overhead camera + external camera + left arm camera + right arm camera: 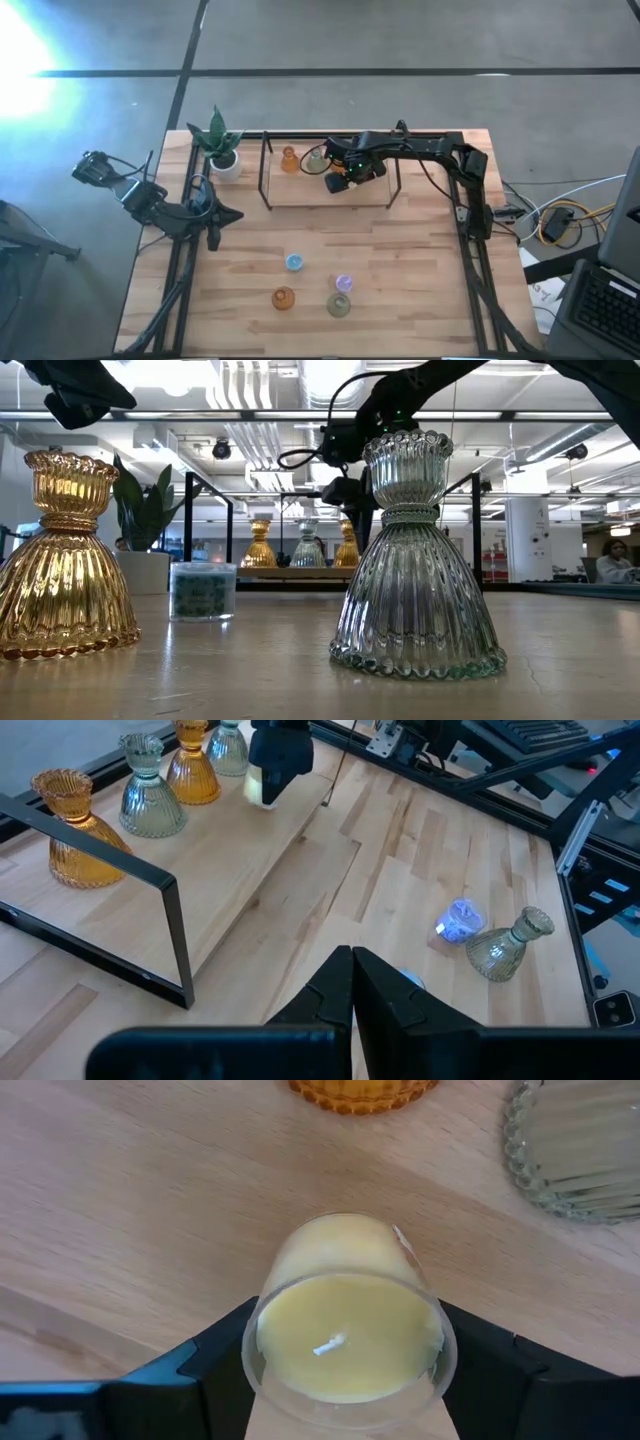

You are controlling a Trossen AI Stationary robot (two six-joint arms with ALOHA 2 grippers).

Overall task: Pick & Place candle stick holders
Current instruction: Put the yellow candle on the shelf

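Right claw [345, 1370] grips the yellow candle [345, 1320] at the counter's [400, 280] twelve o'clock; loosening early could tip it into the amber holder [362, 1092]; left claw [352, 995] shut

No readable text, label, brand, number or sign appears in any view. The glass candle holders, the yellow candle, the wooden table and the room behind carry no lettering that can be made out.
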